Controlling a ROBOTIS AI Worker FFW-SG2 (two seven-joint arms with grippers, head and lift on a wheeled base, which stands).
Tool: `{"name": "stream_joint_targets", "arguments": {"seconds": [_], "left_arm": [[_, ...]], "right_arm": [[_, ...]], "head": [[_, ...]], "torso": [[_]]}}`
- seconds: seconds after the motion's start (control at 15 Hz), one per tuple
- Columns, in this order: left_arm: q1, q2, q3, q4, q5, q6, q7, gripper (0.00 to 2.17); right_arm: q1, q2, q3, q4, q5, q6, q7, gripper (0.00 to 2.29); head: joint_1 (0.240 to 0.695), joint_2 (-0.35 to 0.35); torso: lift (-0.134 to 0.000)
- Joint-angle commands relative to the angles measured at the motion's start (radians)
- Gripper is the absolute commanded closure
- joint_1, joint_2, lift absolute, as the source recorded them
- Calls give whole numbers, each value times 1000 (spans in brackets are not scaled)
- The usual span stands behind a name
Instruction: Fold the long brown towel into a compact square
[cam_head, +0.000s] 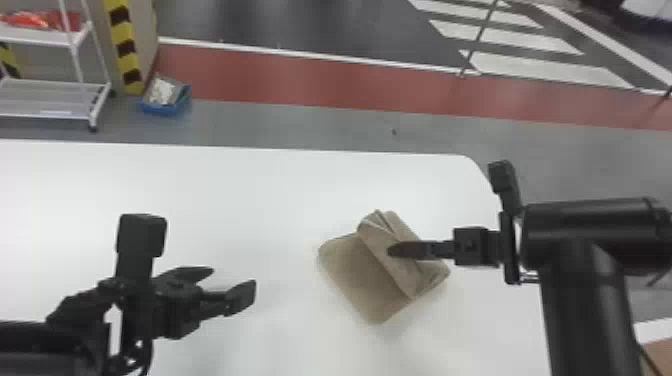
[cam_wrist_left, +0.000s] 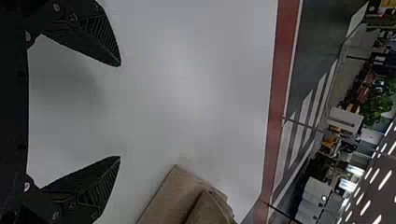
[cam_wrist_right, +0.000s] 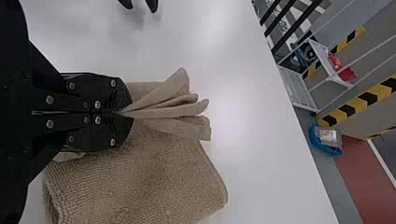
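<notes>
The brown towel lies folded on the white table, right of centre, with a raised, gathered flap along its right part. My right gripper is over that flap; in the right wrist view the same gripper is shut on pinched layers of the towel, whose ends fan out past the fingertips. Left of the towel and apart from it, my left gripper stands open above the table. The left wrist view has the left gripper with fingers wide apart and nothing between them, and the towel off to one side.
The white table has its far edge and rounded right corner beyond the towel. On the floor behind stand a blue bin and a white shelf rack, near a pillar with yellow and black stripes.
</notes>
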Motion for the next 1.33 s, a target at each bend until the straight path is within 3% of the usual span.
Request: {"name": "stream_joint_targets", "arguments": {"seconds": [0.0,0.27,0.33,0.4,0.53,0.73,1.0,1.07,1.27], "left_arm": [[-4,-7,-2,0,1,0,2,198],[-9,-7,-5,3,0,0,2,198],[-9,-7,-3,3,0,0,2,198],[-9,-7,-3,1,0,0,2,198],[-9,-7,0,3,0,0,2,198],[-10,-7,-6,3,0,0,2,198],[-20,-7,-5,-6,18,0,6,198],[-23,-7,-9,-11,18,3,6,198],[-44,-7,-26,-9,10,0,5,211]], "right_arm": [[23,-1,6,-23,7,5,3,1686],[46,19,21,-46,-11,5,3,1595],[46,31,23,-46,-13,5,3,896],[48,36,23,-46,-13,5,3,16],[54,43,-2,-61,-68,5,3,-2],[63,56,-102,-95,-206,5,3,49],[76,30,-223,-126,-232,5,3,134],[85,7,-243,-126,-231,5,3,292],[155,-62,-280,-123,-214,5,3,1727]], "head": [[695,-268],[695,-266],[695,-260],[695,-256],[695,-245],[695,-228],[695,-251],[695,-262],[695,-312]], "torso": [[-124],[-124],[-124],[-124],[-124],[-124],[-124],[-124],[-124]]}}
